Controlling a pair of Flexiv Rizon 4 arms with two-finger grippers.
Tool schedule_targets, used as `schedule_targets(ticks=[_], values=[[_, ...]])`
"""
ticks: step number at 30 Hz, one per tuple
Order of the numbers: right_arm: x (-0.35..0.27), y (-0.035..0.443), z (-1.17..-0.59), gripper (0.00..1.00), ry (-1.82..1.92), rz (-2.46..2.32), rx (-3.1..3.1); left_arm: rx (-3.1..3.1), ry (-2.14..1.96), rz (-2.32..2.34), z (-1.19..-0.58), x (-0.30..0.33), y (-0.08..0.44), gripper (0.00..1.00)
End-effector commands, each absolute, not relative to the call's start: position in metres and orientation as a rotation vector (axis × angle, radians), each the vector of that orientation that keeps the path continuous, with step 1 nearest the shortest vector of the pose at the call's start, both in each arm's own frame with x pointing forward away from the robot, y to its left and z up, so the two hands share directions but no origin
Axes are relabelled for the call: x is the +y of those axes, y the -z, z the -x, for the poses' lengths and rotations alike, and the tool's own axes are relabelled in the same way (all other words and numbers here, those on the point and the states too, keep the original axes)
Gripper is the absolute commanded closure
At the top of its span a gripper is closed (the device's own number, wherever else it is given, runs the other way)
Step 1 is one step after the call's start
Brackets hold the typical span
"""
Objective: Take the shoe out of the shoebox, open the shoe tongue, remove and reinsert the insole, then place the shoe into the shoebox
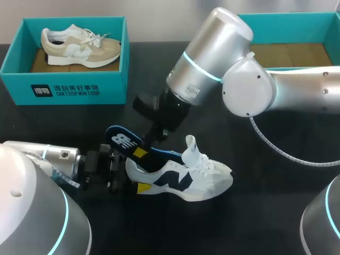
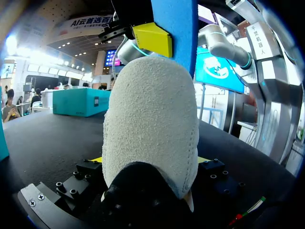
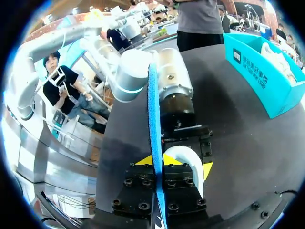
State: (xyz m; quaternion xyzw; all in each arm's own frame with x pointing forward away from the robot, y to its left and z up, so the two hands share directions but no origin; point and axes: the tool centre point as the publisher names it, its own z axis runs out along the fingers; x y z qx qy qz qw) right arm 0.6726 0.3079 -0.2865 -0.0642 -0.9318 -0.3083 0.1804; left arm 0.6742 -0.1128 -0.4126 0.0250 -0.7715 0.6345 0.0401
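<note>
The white shoe (image 1: 183, 179) lies on its sole on the dark worktop (image 1: 265, 223). Its long axis runs from the heel, which faces my left arm, to the toe, which points away from it. The left tool (image 1: 132, 174) is closed on that heel, one yellow-tipped finger on each side of it. The blue insole (image 1: 125, 141) sticks out of the shoe's opening and slants up and back over the heel. Its front end looks to be inside the shoe, under the raised tongue (image 1: 192, 146). The right tool (image 3: 157, 160), reaching in from above the heel, is clamped on the insole, which stands edge-on between its two pads. The right tool is thus the one that steers the insole, and the move turns on that slant. I judge that the insole must travel along the shoe's long axis: toward the toe to seat it, or up and back past the heel to free it. Which of the two is in hand I cannot tell.

Beyond the shoe's heel end, well apart, stands a teal shoebox (image 1: 64, 87) with a beige shoe (image 1: 79, 49) lying in it. Beyond the toe end, partly behind my right arm, a second teal shoebox (image 1: 287, 21) shows a brown floor and no shoe in the part that is visible
</note>
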Motion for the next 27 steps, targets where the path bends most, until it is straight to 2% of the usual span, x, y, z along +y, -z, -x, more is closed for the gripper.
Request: schedule_targets(ticks=[1, 8, 22, 27], values=[[0.305, 0.274, -0.672, 1.00, 0.931, 0.177, -2.620, -2.365, -1.944, -0.079, -0.675, -0.112, 0.415, 1.00], [0.312, 0.241, -0.680, 1.00, 1.085, 0.148, -2.573, -2.365, -1.944, -0.079, -0.675, -0.112, 0.415, 1.00], [0.312, 0.241, -0.680, 1.00, 1.085, 0.148, -2.573, -2.365, -1.944, -0.079, -0.675, -0.112, 0.415, 1.00], [0.305, 0.207, -0.680, 1.00, 1.272, 0.156, -2.500, -2.365, -1.944, -0.079, -0.675, -0.112, 0.415, 1.00]])
